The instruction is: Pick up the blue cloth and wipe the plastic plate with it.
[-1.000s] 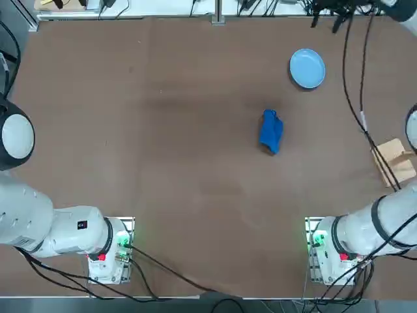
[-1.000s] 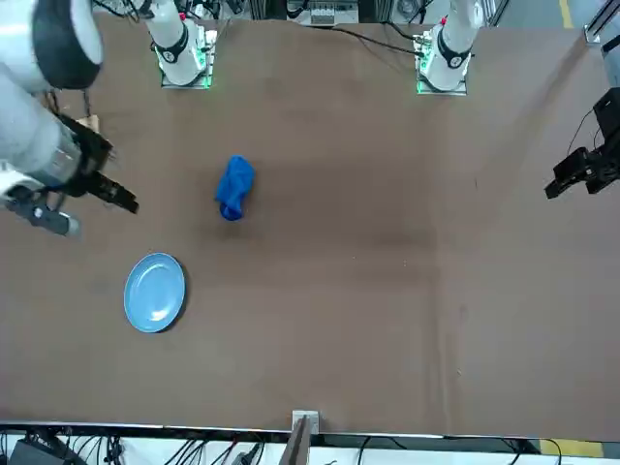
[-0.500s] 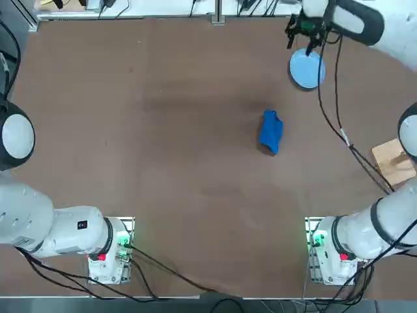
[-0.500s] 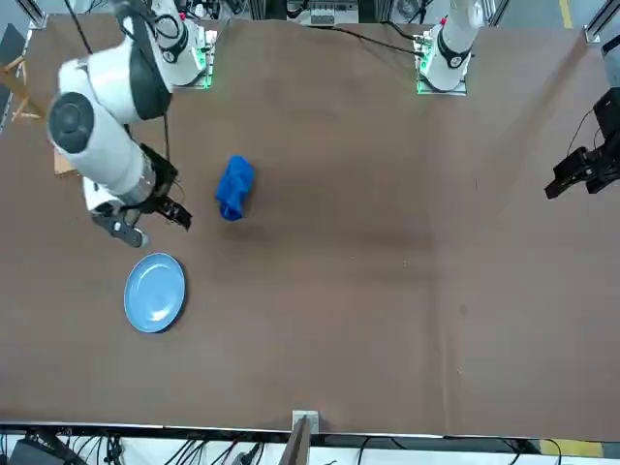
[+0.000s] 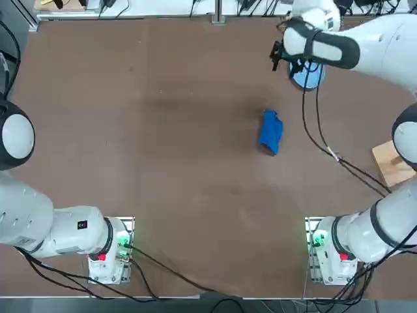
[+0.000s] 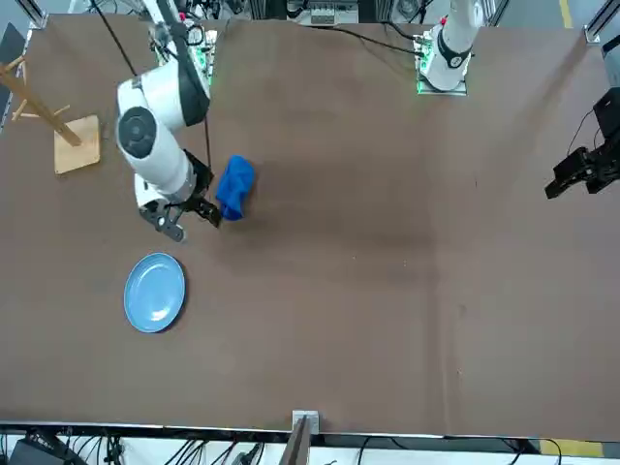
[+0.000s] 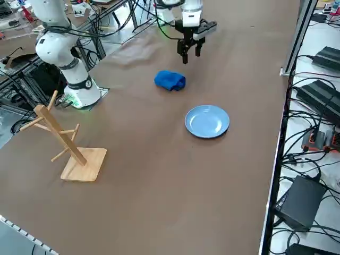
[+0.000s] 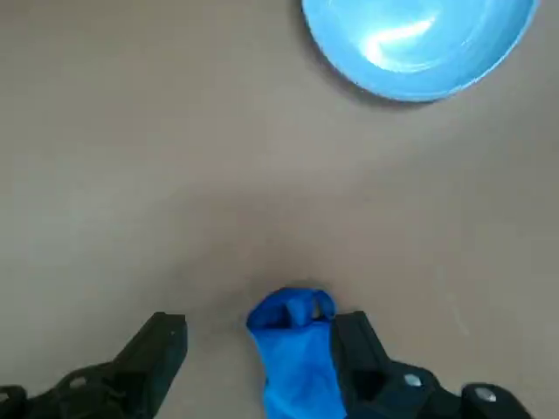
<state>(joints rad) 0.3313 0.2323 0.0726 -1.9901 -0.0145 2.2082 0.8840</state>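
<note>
Spread wide and holding nothing, the right gripper (image 8: pixel 258 345) hangs above the brown worktop (image 5: pixel 163 130), its dark fingers (image 7: pixel 182 53) pointing down in the right side view. In the wrist view the blue cloth (image 8: pixel 295 353) lies between the fingers, close against one of them, and its lower part runs off the picture's edge, so whether that finger touches the fabric cannot be told. Seen from above, the cloth (image 5: pixel 270 130) is a small bunched heap on bare worktop, well apart from the plastic plate (image 5: pixel 311 77), and the arm's white and black wrist covers part of the plate there, leaving the rest in view. From the front, the gripper (image 6: pixel 189 218) appears just beside the cloth (image 6: pixel 235 187), part of which sits behind the arm, while the plate (image 6: pixel 155 293) shows whole and bare. From the right side, the plate (image 7: pixel 207 121) lies flat on the worktop near the cloth (image 7: pixel 170 81). A wooden rack (image 7: pixel 66 143) stands well off toward the worktop's edge.
</note>
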